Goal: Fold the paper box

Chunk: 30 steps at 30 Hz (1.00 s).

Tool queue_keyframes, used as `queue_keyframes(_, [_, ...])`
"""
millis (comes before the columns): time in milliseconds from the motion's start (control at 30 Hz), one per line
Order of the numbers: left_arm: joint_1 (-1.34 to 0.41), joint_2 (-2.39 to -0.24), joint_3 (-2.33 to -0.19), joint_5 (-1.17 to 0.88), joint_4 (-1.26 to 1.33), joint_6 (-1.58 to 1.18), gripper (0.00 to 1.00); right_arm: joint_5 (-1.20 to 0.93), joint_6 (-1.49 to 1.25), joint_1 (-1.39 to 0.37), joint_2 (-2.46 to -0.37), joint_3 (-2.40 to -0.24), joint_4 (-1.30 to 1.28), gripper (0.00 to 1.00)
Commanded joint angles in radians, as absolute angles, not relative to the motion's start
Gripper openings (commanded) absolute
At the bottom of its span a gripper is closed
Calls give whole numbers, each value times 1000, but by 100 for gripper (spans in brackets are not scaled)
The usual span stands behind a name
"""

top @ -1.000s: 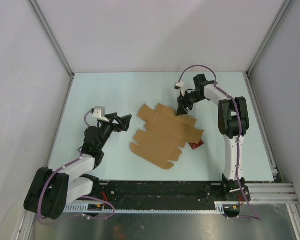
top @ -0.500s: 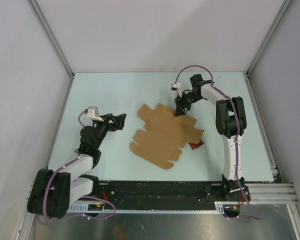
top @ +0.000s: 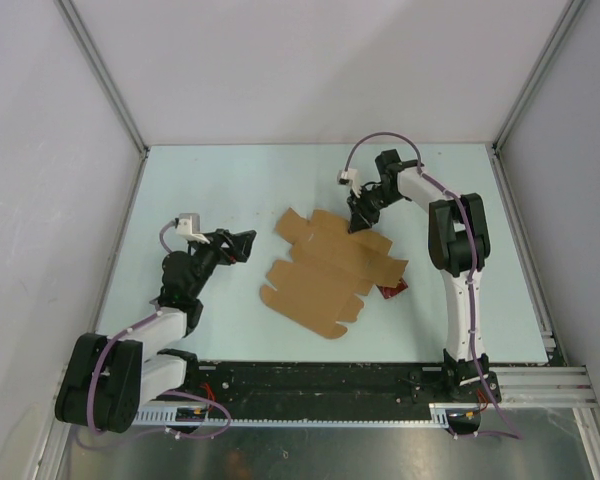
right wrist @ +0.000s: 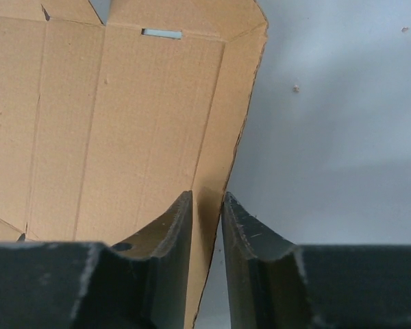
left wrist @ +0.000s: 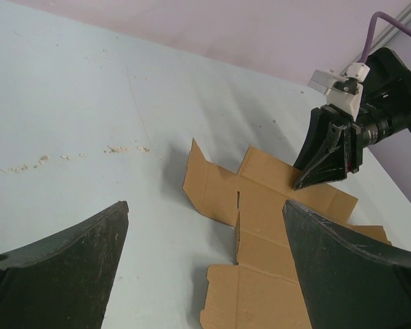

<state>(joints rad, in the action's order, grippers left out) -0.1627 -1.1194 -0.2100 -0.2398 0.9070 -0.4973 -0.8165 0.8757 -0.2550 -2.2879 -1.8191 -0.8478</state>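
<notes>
The paper box point(top: 330, 268) is a flat brown die-cut cardboard sheet in the middle of the table, also in the left wrist view point(left wrist: 274, 226) and the right wrist view point(right wrist: 123, 123). My right gripper point(top: 357, 225) points down onto the sheet's far right flap. Its jaws point(right wrist: 207, 195) are almost closed, with a narrow gap that the flap's edge runs through. It also shows in the left wrist view point(left wrist: 308, 179). My left gripper point(top: 248, 243) is wide open and empty, left of the sheet, with its fingers point(left wrist: 205, 205) aimed at the sheet's left tabs.
A small red square packet point(top: 392, 290) pokes out from under the sheet's right edge. White walls close in the table point(top: 230, 180) on the left, far and right sides. Small crumbs point(left wrist: 123, 149) lie on the surface left of the sheet.
My right gripper has barely moved at the far flap. My left arm has drawn back a little to the left. The sheet has not moved.
</notes>
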Motion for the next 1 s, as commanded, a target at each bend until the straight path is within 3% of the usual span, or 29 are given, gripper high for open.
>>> queue_keyframes(0, [-158,-1108,-227,-239,925,-499,100,-821,902,-261,-2304,-1858,-879,26])
queue_keyframes(400, [-158,-1109,-245,-259,923,-509,100,-827,899,-258,-2244,-1807,-871,0])
queue_keyframes(600, [-160,-1114,-261,-290,923,-508,99,-772,862,-253,-2134,-1700,-753,0])
queue_keyframes(967, [-189,-1249,-386,-336,925,-535,88,-744,649,-241,-1850,-1424,-445,0])
